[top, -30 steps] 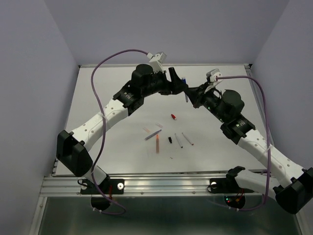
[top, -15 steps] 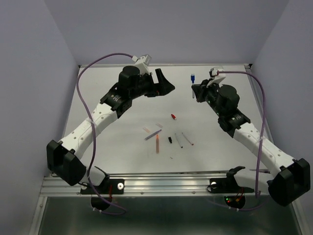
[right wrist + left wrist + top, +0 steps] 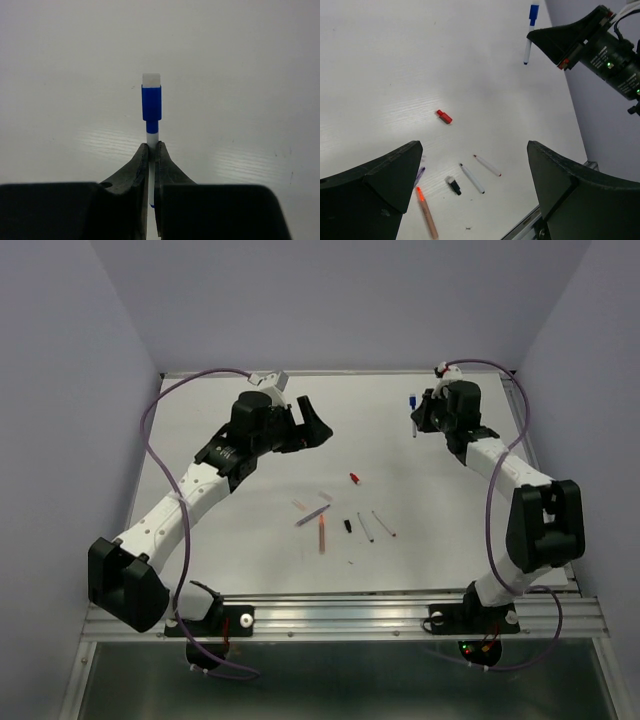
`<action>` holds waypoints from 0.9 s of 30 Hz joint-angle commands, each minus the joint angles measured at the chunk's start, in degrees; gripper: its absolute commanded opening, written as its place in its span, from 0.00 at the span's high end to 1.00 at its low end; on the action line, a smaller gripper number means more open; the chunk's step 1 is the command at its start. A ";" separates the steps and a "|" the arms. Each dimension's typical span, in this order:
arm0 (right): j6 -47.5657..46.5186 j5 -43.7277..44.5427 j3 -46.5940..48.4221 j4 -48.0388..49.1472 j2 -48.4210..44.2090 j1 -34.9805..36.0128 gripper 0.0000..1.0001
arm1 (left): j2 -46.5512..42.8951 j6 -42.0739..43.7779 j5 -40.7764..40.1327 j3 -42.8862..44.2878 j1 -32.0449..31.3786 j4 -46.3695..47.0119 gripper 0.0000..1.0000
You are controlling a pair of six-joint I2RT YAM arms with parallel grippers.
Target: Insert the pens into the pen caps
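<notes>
While blue-capped, pen [image 3: 527, 49] in right gripper [image 3: 151, 149]

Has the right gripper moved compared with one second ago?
Yes. Holding the blue-capped pen, the right gripper went rightward and slightly toward the back, farther from the red cap.

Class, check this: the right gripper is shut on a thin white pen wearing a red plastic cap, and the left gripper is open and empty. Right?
One slip: the short plastic cap on the thin white pen is blue, not red; the right wrist view shows it. The right gripper is indeed shut on that pen, and the left gripper is open and empty.
</notes>
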 commanded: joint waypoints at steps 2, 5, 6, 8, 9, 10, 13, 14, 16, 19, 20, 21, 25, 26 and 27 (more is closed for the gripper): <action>-4.07 -3.69 8.92 -5.32 10.41 -2.55 0.99 | -2.33 0.85 -2.56 -3.36 0.23 -0.16 0.01; -6.01 -2.55 11.65 -8.74 14.65 -3.08 0.99 | -2.25 -0.02 -3.26 -4.85 0.32 -0.16 0.01; -6.27 -2.45 12.79 -8.84 16.92 -3.08 0.99 | -1.98 -0.55 -3.35 -5.21 0.32 -0.16 0.01; -6.80 -2.19 14.03 -9.10 19.31 -3.08 0.97 | -1.63 -0.90 -3.44 -5.82 0.32 -0.16 0.01; -7.24 -1.93 15.60 -9.88 21.76 -3.08 0.97 | -1.20 -1.17 -3.17 -6.78 0.32 -0.07 0.01; -7.33 -1.58 16.49 -10.24 23.09 -3.08 0.97 | -1.02 -1.34 -2.91 -6.79 0.32 -0.07 0.01; -7.24 -1.31 18.95 -11.12 26.51 -3.08 0.97 | -0.58 -1.78 -2.73 -8.02 0.32 0.19 0.01; -7.24 -1.40 19.13 -11.12 26.96 -3.08 0.95 | -0.66 -2.13 -2.82 -8.28 0.32 0.37 0.01; -7.15 -1.14 19.40 -11.12 27.84 -3.08 0.88 | -0.93 -2.31 -2.56 -9.08 0.23 0.72 0.01; -6.45 0.88 19.57 -11.38 28.55 -3.08 0.84 | -1.37 -2.31 -2.56 -9.87 0.32 0.81 0.01; -6.28 1.41 19.57 -11.56 28.64 -3.08 0.73 | -1.37 -2.23 -2.56 -10.13 0.32 0.81 0.01; -6.36 1.33 19.31 -11.65 28.55 -3.08 0.62 | -1.45 -2.22 -2.47 -10.31 0.32 0.81 0.01; -5.84 2.11 18.52 -11.91 27.32 -3.08 0.45 | -2.16 -1.87 -2.56 -10.75 0.32 0.81 0.01; -5.57 2.46 18.52 -12.17 26.97 -3.08 0.40 | -2.33 -1.79 -2.56 -10.75 0.32 0.81 0.01; -5.48 2.55 18.52 -12.35 26.10 -3.08 0.39 | -2.59 -1.52 -2.56 -10.75 0.32 0.81 0.01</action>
